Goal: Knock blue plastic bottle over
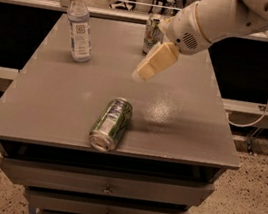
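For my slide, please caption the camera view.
Gripper hovers over table, apart from the upright blue plastic bottle; one can lies fallen.

blue plastic bottle (80, 27): 1 | cans (111, 124) (151, 37): 2 | end effector (143, 73): 1, above table (193, 118)

Open tabletop (104, 69) separates the blue plastic bottle (81, 27) from the gripper (143, 72), which hangs above the surface to the bottle's right. Obstacles: upright can (151, 33) right of the bottle, behind the gripper; lying can (111, 124) front-right of the bottle.
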Tool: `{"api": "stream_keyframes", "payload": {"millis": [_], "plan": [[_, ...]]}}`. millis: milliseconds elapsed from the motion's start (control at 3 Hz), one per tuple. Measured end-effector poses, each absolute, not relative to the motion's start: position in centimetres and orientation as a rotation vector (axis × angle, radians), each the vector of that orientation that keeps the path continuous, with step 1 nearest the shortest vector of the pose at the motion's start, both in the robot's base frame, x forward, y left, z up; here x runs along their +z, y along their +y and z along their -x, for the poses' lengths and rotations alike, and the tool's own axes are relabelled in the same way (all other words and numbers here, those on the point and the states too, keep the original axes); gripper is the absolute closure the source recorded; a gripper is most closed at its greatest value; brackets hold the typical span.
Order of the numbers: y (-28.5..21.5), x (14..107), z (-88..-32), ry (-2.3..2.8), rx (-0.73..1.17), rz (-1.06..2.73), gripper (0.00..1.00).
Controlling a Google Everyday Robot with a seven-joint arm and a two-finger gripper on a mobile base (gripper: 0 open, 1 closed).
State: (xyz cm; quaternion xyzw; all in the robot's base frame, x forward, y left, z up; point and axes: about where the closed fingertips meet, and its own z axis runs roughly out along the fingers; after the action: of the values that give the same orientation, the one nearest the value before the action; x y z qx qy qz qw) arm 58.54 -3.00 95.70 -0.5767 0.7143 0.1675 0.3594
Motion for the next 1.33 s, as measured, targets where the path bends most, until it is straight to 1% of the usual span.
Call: {"api": "stream_keyframes", "payload": {"millis": [333, 1333], "plan": [[-2.2, 95.4, -58.7, 1.827, 0.442, 1.458, 0.00], [9.9, 93.5, -66.1, 1.652, 0.623, 1.260, 0.00]]}}
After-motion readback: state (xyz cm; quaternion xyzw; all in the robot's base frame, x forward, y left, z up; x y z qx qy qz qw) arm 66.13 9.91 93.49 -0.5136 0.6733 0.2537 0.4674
